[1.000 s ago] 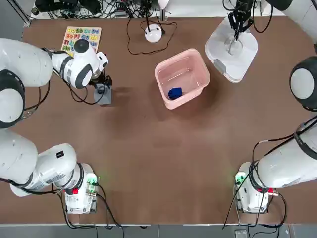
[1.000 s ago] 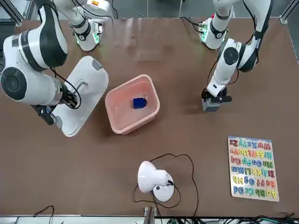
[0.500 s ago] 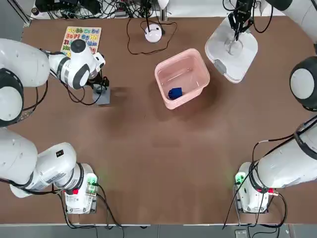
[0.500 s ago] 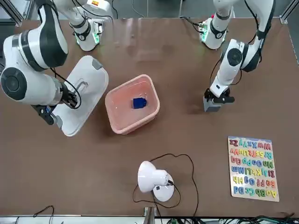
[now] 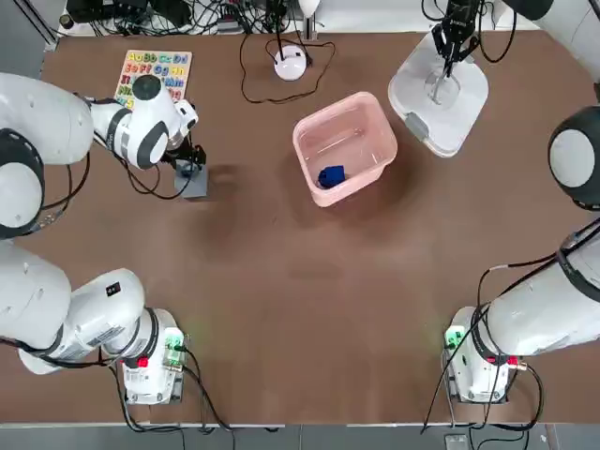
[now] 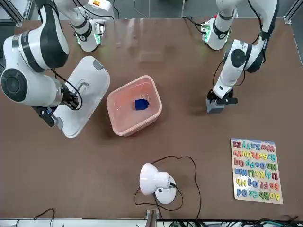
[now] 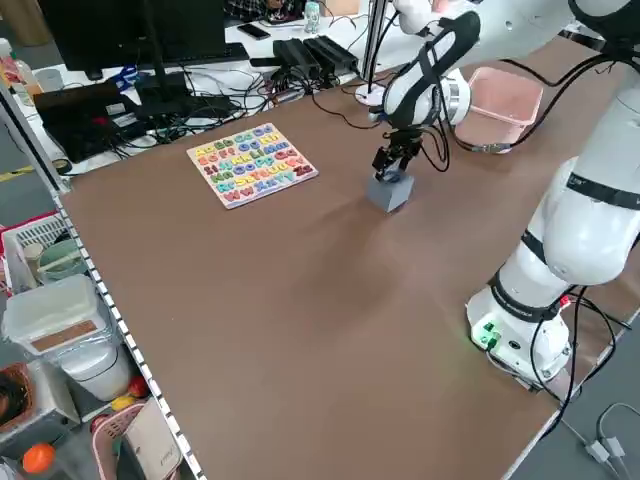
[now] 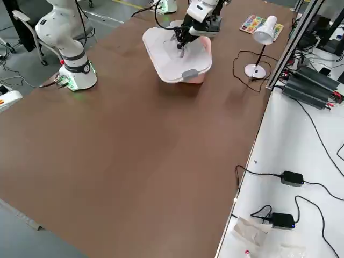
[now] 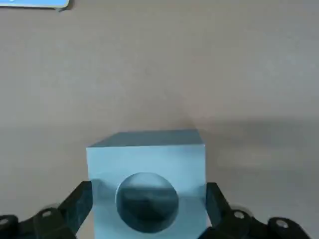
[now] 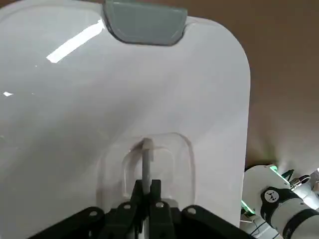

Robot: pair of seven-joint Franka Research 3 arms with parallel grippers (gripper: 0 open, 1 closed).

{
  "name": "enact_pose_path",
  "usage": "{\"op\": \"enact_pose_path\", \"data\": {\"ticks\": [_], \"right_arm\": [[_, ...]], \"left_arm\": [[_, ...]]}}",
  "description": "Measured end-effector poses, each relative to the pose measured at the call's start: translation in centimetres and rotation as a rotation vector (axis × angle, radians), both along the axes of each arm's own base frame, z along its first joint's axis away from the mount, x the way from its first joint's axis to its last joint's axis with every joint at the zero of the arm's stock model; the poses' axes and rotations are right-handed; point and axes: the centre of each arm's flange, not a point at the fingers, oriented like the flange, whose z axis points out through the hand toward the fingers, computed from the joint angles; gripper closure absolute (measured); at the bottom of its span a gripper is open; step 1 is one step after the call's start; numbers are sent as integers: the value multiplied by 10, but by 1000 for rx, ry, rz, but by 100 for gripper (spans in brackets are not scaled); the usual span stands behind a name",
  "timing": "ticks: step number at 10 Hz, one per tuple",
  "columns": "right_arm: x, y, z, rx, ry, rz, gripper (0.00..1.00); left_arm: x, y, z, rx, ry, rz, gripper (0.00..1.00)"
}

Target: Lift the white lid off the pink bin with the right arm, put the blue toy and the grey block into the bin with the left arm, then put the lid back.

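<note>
over the last second, only a slight shift of the left arm (image 5: 145, 127) toward the left edge of the top view can be spotted, with the grey block (image 5: 193, 180) shifted along with it; by the last two frames things look settled. so the block looks about ready to be gripped, judging by that.

white lid (image 5: 439, 112): already off, hung at the upper right of the top view by its handle (image 10: 146, 164), which is clenched in the right pincer (image 10: 147, 191). pink bin (image 5: 323, 139): left uncovered near the upper middle. the block is found at the upper left, between the spread fingers of the left pincer (image 9: 149, 199), right by its sides; no firm grip can be confirmed. blue toy (image 5: 332, 176): already inside the bin, toward its lower end, so only the block is left to be dropped in before the lid is put back.

head count, big to small: one worktop (image 5: 281, 328), two arms, one lid, one bin, one letter board (image 6: 256, 170), one white lamp (image 6: 154, 179), one block, one blue toy. a bump against the bin's rim should probably be watched for when the block is carried over.
</note>
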Motion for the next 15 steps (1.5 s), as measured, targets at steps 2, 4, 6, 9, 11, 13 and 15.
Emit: {"op": "enact_pose_path", "data": {"ticks": [2,4,6,9,11,13,15], "right_arm": [[0,0,0,0,0,0,93],[0,0,0,0,0,0,93],[0,0,0,0,0,0,93],[0,0,0,0,0,0,93],[0,-1,0,0,0,-1,93],[0,-1,0,0,0,-1,93],[0,-1,0,0,-1,-1,93]], "left_arm": [[-1,7,-2,0,7,16,0],[0,14,-7,-11,10,33,0],[0,15,-8,-15,9,36,0],[1,15,-8,-15,11,38,0],[4,19,-6,-6,22,48,0],[10,23,-1,14,49,59,0],[15,24,3,20,54,66,0]]}}
